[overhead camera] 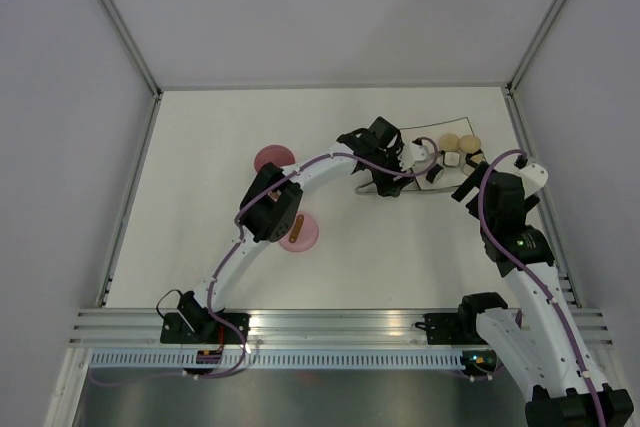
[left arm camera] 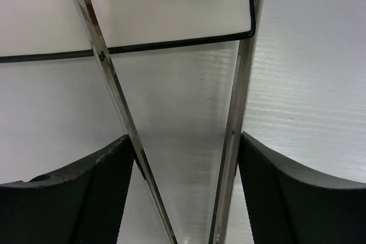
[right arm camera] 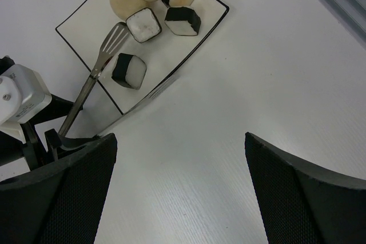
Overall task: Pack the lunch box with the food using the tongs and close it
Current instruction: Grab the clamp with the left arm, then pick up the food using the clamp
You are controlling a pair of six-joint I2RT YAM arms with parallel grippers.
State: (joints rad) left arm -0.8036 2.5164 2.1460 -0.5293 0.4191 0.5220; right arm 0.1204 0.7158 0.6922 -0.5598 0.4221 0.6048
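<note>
**Left end effector** [left arm camera: 186, 147] is closing on the tongs [left arm camera: 114, 92], one finger outside each arm, so a squeeze should close the tips. A black-and-white cube [right arm camera: 128, 70] of the food sits between those arms on the plate [right arm camera: 166, 47]. The right end effector [right arm camera: 180, 138] hangs wide open and empty over the surface [right arm camera: 229, 112]. The lunch box [overhead camera: 273, 159] stands well left (lid [overhead camera: 300, 233] off, ready for filling).

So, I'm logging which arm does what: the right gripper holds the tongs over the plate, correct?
Not quite. The left gripper is closing on the tongs over the plate, as the left wrist view shows. The right gripper is open and empty.
</note>
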